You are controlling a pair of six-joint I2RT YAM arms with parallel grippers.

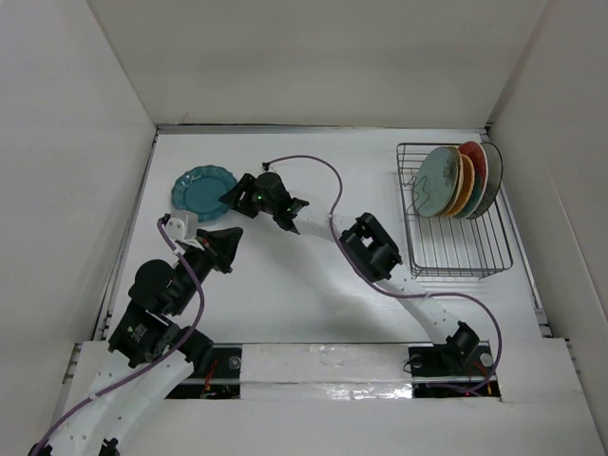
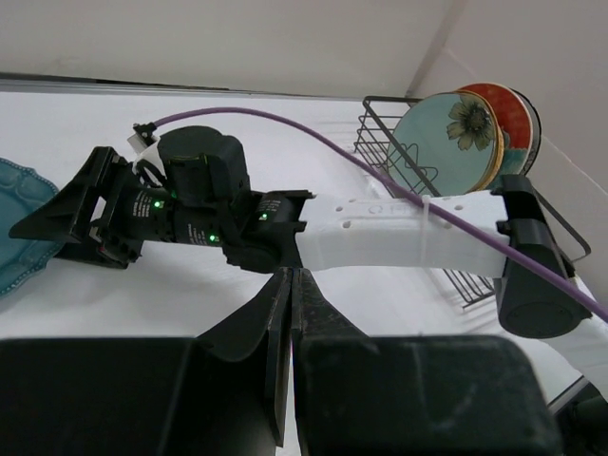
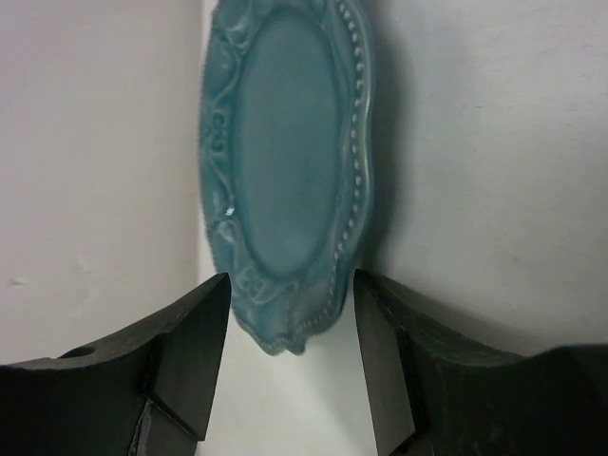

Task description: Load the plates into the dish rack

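The scalloped dark teal plate (image 1: 203, 192) lies flat on the table at the back left. My right gripper (image 1: 234, 196) is open at its right edge. In the right wrist view the plate's (image 3: 285, 171) near rim sits between the two spread fingers of the right gripper (image 3: 291, 290), with neither touching it. My left gripper (image 1: 228, 243) is shut and empty, just in front of the right gripper; its closed tips (image 2: 291, 277) show in the left wrist view. The dish rack (image 1: 456, 249) at the right holds several plates upright at its far end, with the pale mint one (image 1: 439, 180) in front.
The right arm (image 2: 408, 233) stretches across the table from the right base to the teal plate, with a purple cable looping over it. White walls enclose the table on the left, back and right. The near half of the rack (image 2: 380, 123) has bare prongs.
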